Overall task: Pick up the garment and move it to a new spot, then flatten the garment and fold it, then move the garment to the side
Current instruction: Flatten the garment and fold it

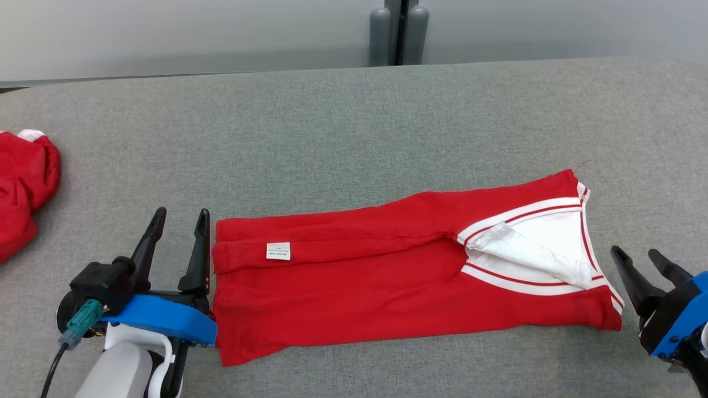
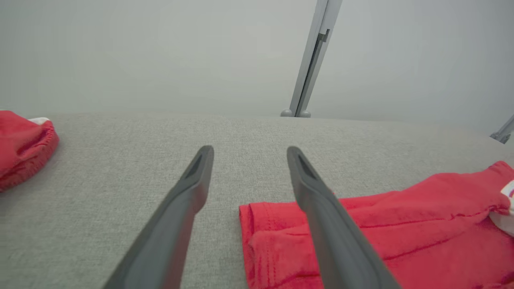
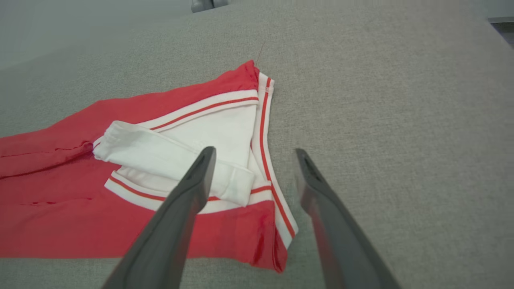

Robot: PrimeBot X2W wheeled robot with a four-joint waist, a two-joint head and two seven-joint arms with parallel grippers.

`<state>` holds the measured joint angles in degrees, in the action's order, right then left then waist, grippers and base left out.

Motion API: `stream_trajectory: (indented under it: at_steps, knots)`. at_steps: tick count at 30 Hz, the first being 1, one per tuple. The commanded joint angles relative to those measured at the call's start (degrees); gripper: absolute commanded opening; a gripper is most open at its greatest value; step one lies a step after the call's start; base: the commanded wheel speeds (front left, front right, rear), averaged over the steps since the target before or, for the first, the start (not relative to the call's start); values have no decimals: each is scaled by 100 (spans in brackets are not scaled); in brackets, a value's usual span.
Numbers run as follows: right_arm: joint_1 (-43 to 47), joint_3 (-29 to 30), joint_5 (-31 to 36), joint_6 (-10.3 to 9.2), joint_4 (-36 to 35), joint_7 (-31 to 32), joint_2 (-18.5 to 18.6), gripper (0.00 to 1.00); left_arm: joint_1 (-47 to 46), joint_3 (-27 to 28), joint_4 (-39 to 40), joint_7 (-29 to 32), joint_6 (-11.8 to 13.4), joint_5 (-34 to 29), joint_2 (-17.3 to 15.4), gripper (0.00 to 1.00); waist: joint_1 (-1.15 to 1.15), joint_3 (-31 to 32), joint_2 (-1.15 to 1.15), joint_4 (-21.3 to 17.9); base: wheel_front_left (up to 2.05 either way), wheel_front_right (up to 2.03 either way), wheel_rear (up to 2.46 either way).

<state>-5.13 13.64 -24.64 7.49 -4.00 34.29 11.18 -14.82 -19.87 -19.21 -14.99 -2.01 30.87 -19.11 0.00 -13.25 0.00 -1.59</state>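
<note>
The garment (image 1: 387,271) is a red piece with white, red-striped trim, folded lengthwise into a long strip across the grey table. Its white-trimmed end points right, and a small white label sits near its left end. My left gripper (image 1: 180,218) stands open just off the garment's left edge, holding nothing. In the left wrist view the garment (image 2: 401,224) lies under and beside the right finger of my left gripper (image 2: 249,149). My right gripper (image 1: 636,253) is open just past the garment's right end. The right wrist view shows the trimmed end (image 3: 209,136) below the open right gripper (image 3: 255,150).
A second red garment (image 1: 22,188) lies bunched at the table's far left edge, seen too in the left wrist view as a red heap (image 2: 22,146). The grey fabric table (image 1: 354,121) stretches wide behind the strip. A grey post (image 1: 399,33) stands behind the far edge.
</note>
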Motion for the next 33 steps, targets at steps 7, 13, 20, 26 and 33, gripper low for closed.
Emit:
stream_trajectory:
  at_steps: [7,13,20,26,33]
  knots:
    - [-378,134,302,1,392,64,-251,100,51,585,216,-24,-80,-255,242,100,0,105,0,83,0,0,0]
    - [-905,179,824,1,1339,-52,-429,100,-144,735,-29,-24,-90,-416,269,100,0,73,0,84,0,0,0]
    - [-1473,160,1166,1,2537,-245,-501,100,-223,751,-225,-25,-96,-496,253,100,0,23,0,144,0,0,0]
    - [-1815,44,1471,0,3478,-351,-472,100,-270,763,-312,-25,-151,-474,240,100,0,-7,0,227,0,0,0]
    - [-1960,-329,1403,9,4131,-337,-552,0,-199,757,-326,-25,-171,-462,247,100,0,0,0,278,0,0,0]
